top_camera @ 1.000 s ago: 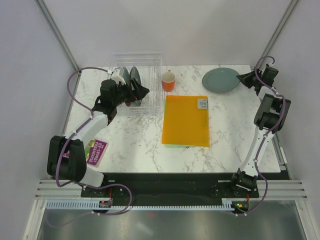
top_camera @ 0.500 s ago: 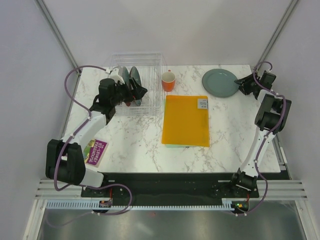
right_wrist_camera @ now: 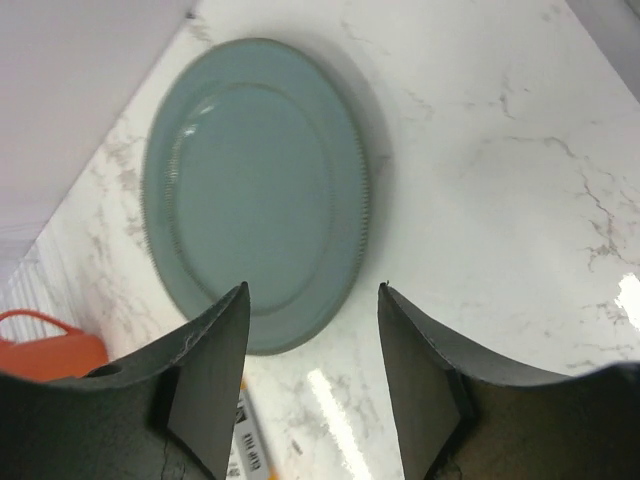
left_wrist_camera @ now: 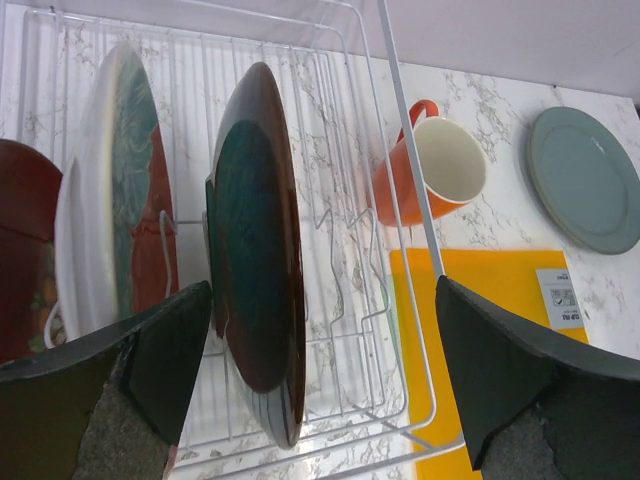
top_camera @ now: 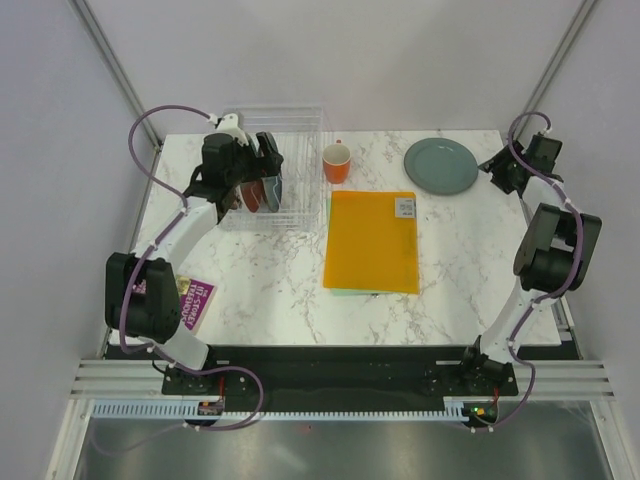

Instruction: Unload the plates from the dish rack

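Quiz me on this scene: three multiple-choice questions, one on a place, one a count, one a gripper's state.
1. Where is the orange cup? A on a plate; B on the table beside the dish rack; C in a gripper.
2. Plates lying flat on the table? A one; B two; C three.
3. The right gripper is: A shut on a plate; B open, empty; C unseen.
B, it stands on marble beside the rack; A, only the grey-green plate lies flat; B, its fingers stand apart.

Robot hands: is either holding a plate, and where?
Neither. The left gripper is open by the racked dark plate; the right gripper is open, off the grey-green plate.
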Action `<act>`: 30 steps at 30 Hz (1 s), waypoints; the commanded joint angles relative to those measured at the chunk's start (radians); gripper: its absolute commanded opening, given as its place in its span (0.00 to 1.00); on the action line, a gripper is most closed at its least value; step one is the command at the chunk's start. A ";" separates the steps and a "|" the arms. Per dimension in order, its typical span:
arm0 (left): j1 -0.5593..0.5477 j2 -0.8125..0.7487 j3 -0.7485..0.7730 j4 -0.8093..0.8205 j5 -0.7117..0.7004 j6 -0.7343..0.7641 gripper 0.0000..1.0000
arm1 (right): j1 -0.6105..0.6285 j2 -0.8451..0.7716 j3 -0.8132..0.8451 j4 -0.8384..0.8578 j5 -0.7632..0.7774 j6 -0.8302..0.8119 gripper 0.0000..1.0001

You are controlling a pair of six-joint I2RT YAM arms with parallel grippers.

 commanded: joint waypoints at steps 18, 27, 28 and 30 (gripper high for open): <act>-0.147 0.236 0.255 -0.151 -0.467 0.246 0.02 | 0.167 -0.486 -0.198 -0.076 0.111 -0.143 0.65; -0.273 0.286 0.316 -0.178 -0.678 0.384 0.02 | 0.182 -0.574 -0.233 -0.127 0.108 -0.161 0.66; -0.276 0.301 0.322 -0.182 -0.704 0.390 0.02 | 0.184 -0.589 -0.236 -0.130 0.103 -0.166 0.66; -0.279 0.308 0.315 -0.185 -0.705 0.385 0.06 | 0.182 -0.601 -0.245 -0.131 0.099 -0.167 0.67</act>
